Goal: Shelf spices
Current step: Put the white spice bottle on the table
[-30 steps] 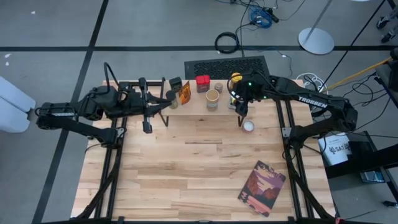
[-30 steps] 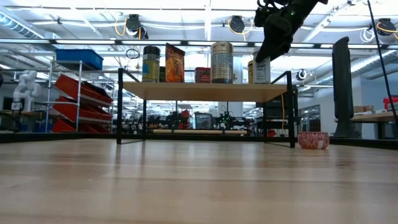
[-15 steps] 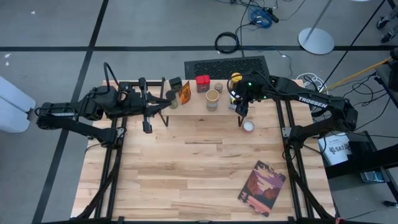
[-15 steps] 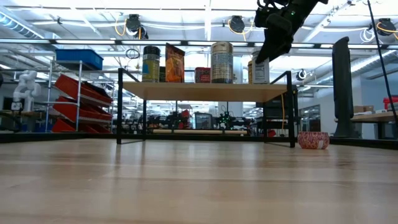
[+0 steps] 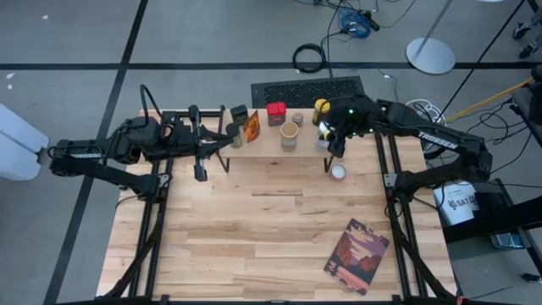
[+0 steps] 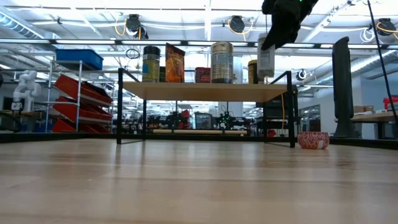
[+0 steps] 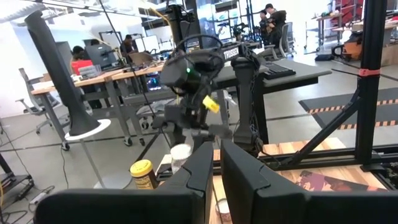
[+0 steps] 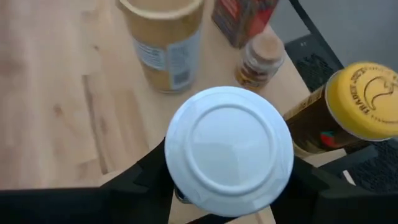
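Right gripper [image 5: 333, 142] clamped on white-lidded jar [image 8: 229, 151], lifted just above shelf [image 6: 205, 91] right end, beside yellow-lidded jar [image 8: 364, 102] ("TRADER" readable on lid). "TROSSEN" readable on arm. Left gripper [image 5: 201, 172]: cannot tell.

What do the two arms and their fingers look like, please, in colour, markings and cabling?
Both arms are dark, nearly black, jointed tubes. The right arm carries white TROSSEN lettering and a small green light near its wrist. The left arm has a black cable looping above it. The left gripper has flat, dark, blade-like fingers.
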